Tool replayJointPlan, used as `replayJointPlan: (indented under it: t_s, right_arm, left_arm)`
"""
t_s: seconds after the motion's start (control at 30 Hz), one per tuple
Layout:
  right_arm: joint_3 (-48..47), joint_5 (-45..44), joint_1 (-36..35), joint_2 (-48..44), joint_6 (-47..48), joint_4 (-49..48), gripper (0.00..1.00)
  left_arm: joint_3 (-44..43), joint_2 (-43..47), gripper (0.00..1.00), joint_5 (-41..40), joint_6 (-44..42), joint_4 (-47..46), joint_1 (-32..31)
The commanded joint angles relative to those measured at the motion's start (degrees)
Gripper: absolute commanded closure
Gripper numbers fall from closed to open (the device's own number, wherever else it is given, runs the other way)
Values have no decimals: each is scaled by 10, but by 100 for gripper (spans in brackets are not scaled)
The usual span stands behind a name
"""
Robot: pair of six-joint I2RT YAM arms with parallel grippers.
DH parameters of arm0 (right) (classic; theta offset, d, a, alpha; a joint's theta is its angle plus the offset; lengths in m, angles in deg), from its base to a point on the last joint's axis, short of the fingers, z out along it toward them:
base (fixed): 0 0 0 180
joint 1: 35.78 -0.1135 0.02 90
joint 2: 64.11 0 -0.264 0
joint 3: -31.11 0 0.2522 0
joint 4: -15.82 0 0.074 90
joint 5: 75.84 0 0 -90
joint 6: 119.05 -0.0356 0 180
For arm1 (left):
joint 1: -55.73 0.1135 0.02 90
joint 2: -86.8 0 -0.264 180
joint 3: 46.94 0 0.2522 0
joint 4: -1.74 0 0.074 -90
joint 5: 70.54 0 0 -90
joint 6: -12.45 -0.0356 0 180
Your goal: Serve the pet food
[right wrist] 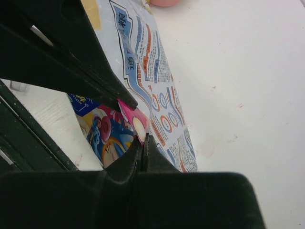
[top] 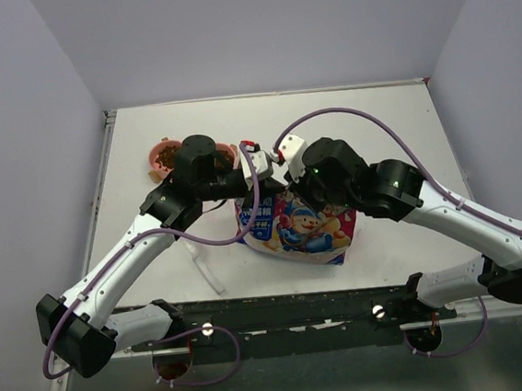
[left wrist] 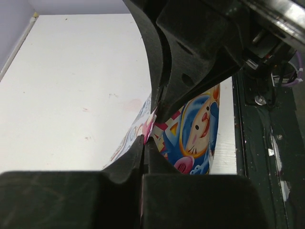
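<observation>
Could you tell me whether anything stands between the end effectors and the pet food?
Yes, the bag itself: the left end effector and right end effector pinch its top, and its wall hides any food inside.

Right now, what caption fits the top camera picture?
Teamwork: left gripper and right gripper pinch the cartoon bag; kibble waits in a pink bowl behind.
</observation>
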Motion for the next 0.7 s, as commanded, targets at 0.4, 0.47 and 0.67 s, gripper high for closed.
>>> replayJointPlan:
  t_s: [0.4, 0.47, 0.67]
  right_arm:
    - [11, -44, 3, -2, 47, -3, 78]
    - [11, -52, 5, -1, 47, 4, 82]
    - [37, -44, 30, -35, 48, 24, 100]
  left_arm:
    - [4, 13, 100, -69, -31, 41, -14]
    - [6, 16, 100, -72, -32, 43, -14]
    - [18, 28, 100, -92, -32, 38, -14]
